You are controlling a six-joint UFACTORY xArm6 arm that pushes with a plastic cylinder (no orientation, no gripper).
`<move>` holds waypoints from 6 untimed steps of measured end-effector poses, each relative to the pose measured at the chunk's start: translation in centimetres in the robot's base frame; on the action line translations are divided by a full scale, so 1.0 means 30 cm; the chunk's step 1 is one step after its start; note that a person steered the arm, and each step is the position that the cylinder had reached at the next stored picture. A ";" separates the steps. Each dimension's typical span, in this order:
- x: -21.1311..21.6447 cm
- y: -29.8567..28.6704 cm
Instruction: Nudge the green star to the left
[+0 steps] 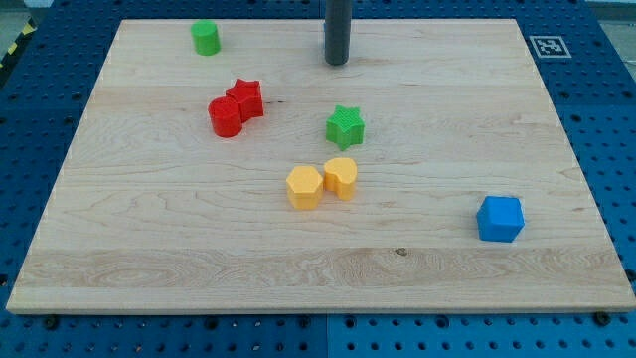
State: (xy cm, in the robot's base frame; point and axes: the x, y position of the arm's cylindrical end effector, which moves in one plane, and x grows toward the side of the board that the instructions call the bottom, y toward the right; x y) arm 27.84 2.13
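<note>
- My tip (338, 63) is the lower end of a straight dark rod that comes down from the view's top, a little right of the middle of the table (179, 249).
- The arm carries no claw, only this rod, so I cannot tell of any spread or pinching state; the rod holds nothing.
- My tip touches no block. It stands near the top edge of the table, on bare wood.
- A blue block, mostly hidden right behind the rod, is the nearest block. The green star lies below my tip in the view, almost straight under it and very slightly to the view's right, with a clear gap of wood between them.
- The green star sits alone, near the middle of the table, apart from every other block.
- Below the star, toward the view's bottom and a little left, two yellow blocks lie just beside each other: the yellow hexagon block (304, 187) on the left and the second yellow block (341, 177) on the right; its shape I cannot make out well.
- To the view's left of the star are two red blocks that touch: the red star (245, 97) and the rounder red block (226, 116) at its lower left.
- The green cylinder (206, 38) stands near the table's top left.
- The blue cube (500, 219) lies well apart, at the lower right.
</note>
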 end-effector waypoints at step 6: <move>0.472 0.145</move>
